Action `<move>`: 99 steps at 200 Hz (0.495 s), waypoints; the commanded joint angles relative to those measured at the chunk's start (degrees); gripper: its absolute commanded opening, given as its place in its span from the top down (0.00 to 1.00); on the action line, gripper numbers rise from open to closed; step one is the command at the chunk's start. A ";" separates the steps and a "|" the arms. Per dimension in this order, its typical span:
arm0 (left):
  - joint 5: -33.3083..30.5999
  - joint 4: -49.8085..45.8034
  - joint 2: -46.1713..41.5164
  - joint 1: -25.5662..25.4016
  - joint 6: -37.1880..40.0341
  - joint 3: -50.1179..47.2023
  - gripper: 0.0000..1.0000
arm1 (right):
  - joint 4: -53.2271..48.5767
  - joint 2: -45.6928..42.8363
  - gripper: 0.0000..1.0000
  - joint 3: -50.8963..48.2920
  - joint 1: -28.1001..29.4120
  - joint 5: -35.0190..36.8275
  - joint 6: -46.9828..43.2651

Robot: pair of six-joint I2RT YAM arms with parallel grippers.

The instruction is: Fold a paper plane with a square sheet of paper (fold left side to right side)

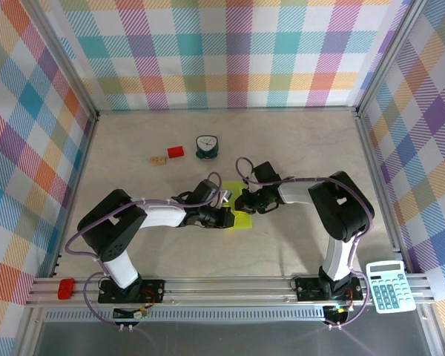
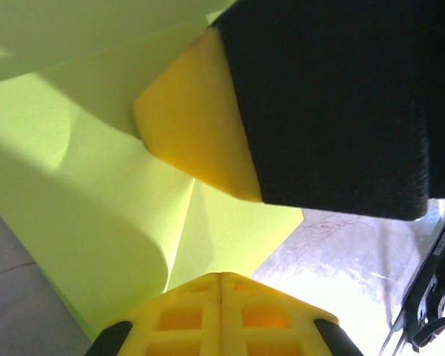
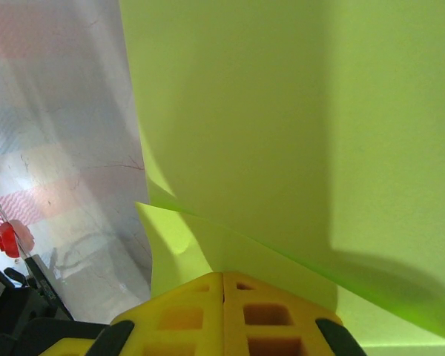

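Two sets of jaws, both closed tight, at the square sheet of paper (image 1: 242,220); my left wrist view adds the right fingertip (image 2: 193,126) pressing it just ahead.

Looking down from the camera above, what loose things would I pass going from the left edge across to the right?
red clip → small tan block → red block → teal clock → lime-green paper → calculator
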 commanded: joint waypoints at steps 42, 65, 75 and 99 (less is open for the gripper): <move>0.31 1.00 -0.30 -0.59 -0.50 -1.67 1.00 | -5.42 2.90 1.00 0.00 0.36 4.16 -1.56; -0.56 0.43 -0.56 -0.59 -0.36 -1.85 1.00 | -5.69 2.88 1.00 -0.02 0.36 4.18 -1.60; -0.79 0.30 -0.64 -0.59 -0.28 -1.94 1.00 | -5.66 2.90 1.00 0.08 0.36 4.18 -1.60; -1.30 0.12 -0.97 -0.59 -0.29 -2.33 1.00 | -6.33 2.99 1.00 0.41 0.36 4.50 -1.99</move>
